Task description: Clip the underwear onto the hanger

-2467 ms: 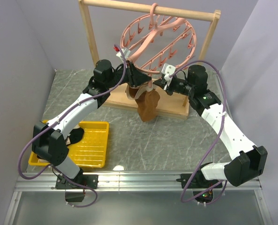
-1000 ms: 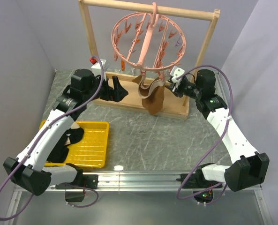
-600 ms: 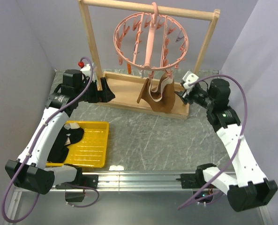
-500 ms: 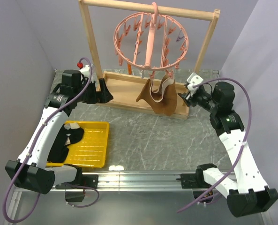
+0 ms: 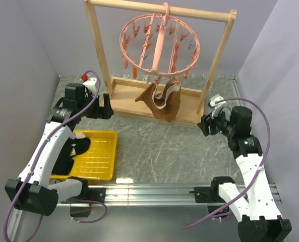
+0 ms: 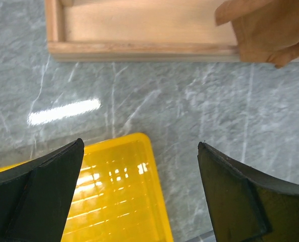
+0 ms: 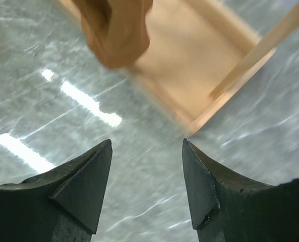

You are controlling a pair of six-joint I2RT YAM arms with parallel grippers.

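Underwear (image 5: 162,103) hung from clips on the near edge of the hanger (image 5: 159,45), upper centre of the top view, over the wooden rack (image 5: 96,45) base. Left gripper (image 5: 105,106) was left of the base, fingers apart and empty. Right gripper (image 5: 204,126) was right of it, also apart and empty. Yellow tray (image 5: 101,161) holding a dark garment (image 5: 71,151) sat lower left on the counter (image 5: 164,151).

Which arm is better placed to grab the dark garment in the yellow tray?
Left, likely: the left gripper hovers near the yellow tray holding the dark garment; the right gripper sits across the table.
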